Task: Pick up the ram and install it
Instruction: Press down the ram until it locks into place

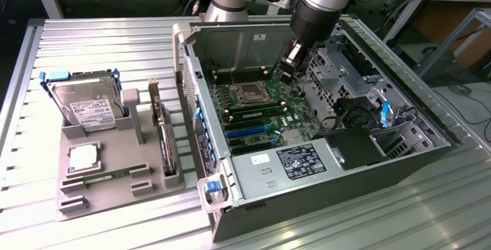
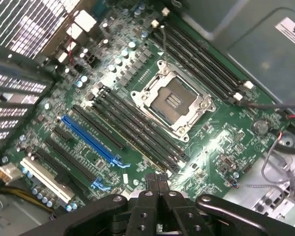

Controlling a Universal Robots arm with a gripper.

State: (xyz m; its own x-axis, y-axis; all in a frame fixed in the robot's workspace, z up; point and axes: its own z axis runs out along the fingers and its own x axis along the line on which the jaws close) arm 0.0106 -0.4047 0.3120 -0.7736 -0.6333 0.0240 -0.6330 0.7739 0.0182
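Ram (image 1: 103,175), as far as I can judge, is the thin green stick standing on edge inside the computer case (image 1: 345,175), in a slot of the motherboard. A second, similar green stick (image 1: 256,112) lies flat in the grey tray, outside the case on the exterior view's left, on the slatted table and untouched. The pincer (image 1: 286,76) hangs inside the case, above the motherboard and near the empty processor socket (image 1: 251,93). In the wrist view its two dark fingers (image 2: 150,184) sit pressed together with nothing visible between them, so it looks closed and empty-handed. It is well apart from the stick in the tray, with the case's side wall between them. By that reading, the pick-up is already done, and the step in hand is pressing the stick in or finishing up. Finishing calls for lifting clear of the case wall without snagging the cables or drive cages inside the case.
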